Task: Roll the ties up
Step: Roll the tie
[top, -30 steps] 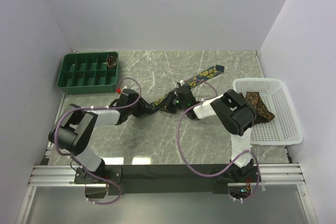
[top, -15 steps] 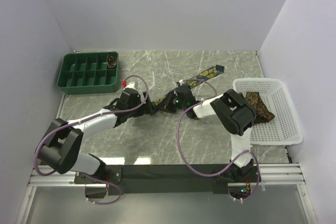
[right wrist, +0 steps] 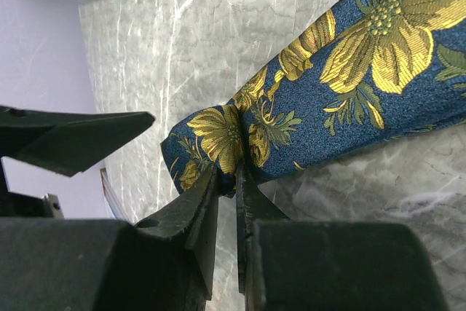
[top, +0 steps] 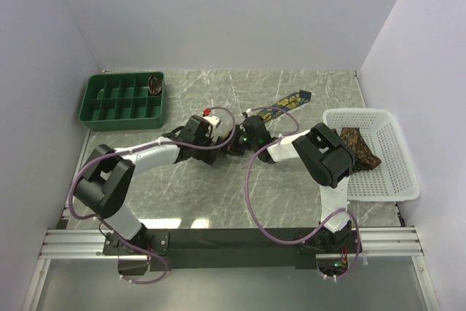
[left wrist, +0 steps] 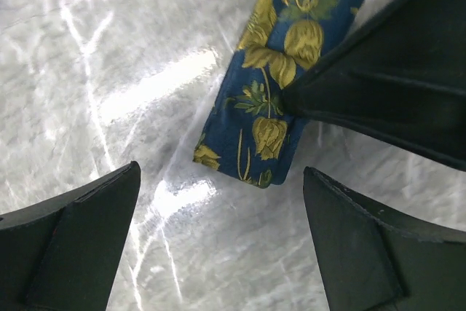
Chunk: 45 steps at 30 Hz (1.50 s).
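A navy tie with yellow flowers (top: 287, 103) lies diagonally on the marble table, and its narrow near end (left wrist: 258, 118) is folded over. My right gripper (right wrist: 227, 176) is shut, pinching the edge of that folded end (right wrist: 218, 140). My left gripper (left wrist: 220, 172) is open just short of the same end, and nothing lies between its fingers. One black finger of the right gripper (left wrist: 393, 85) presses on the tie in the left wrist view. In the top view both grippers meet near the table's middle (top: 226, 142). A brown tie (top: 358, 145) lies in the white basket.
The white mesh basket (top: 397, 176) stands at the right edge. A green compartment tray (top: 116, 100) sits at the back left, and a rolled tie (top: 155, 84) fills its back right compartment. Purple cables loop over both arms.
My left gripper has opened wide and turned in place, close to the tie's folded end beside the right gripper. The right gripper has kept its pinch and its place.
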Motion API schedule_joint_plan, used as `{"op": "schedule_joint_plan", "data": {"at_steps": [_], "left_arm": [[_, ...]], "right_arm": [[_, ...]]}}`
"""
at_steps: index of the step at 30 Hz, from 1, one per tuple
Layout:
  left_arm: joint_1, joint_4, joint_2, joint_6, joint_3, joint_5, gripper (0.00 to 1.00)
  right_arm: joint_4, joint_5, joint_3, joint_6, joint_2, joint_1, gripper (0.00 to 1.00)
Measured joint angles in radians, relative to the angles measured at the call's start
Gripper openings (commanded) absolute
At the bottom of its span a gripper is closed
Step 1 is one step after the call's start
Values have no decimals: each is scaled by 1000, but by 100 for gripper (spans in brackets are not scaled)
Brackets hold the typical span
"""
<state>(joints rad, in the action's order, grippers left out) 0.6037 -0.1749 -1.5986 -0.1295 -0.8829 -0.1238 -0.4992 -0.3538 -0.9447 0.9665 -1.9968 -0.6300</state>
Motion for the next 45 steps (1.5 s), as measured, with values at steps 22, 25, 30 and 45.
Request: {"op": "schedule_joint_plan", "data": {"at_steps": [22,25,30,45], "left_arm": [[2,-60,-147,182,-122,94,57],[2,-63,-147,193,-122,100,52],[2,-71,-147,198,-122,107,44],[2,-81,-145,209,-122,137,45]], "right_arm": [[10,-21,-11,-23,-3,3,22],[10,-23,-11,-28,-3,5,36],[-1,-43,-2,-41,-2,13,48],[-60,-88,27,-48,-2,16,43]]}}
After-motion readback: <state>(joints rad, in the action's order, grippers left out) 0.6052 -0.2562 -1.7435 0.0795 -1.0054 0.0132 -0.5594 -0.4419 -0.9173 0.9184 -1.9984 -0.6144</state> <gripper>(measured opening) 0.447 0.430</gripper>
